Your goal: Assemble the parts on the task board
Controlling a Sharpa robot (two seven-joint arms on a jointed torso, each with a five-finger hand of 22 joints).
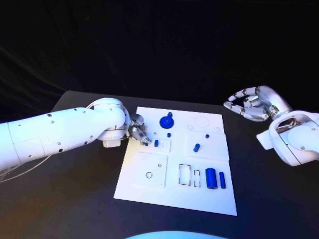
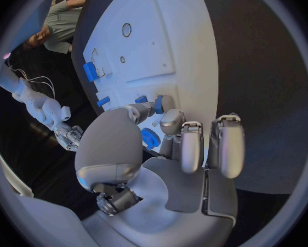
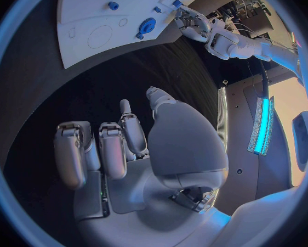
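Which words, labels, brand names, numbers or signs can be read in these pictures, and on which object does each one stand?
No text can be read in any of the three views.
The task board bears only outlines of circles and rectangles, no letters or numbers.
The blue parts, such as the round one, carry no marks.
The left hand and the right hand show no brand or label.

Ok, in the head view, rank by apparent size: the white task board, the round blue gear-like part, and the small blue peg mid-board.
1. White task board, by far the largest.
2. Round blue gear-like part near the board's far edge.
3. Small blue peg mid-board, the smallest.
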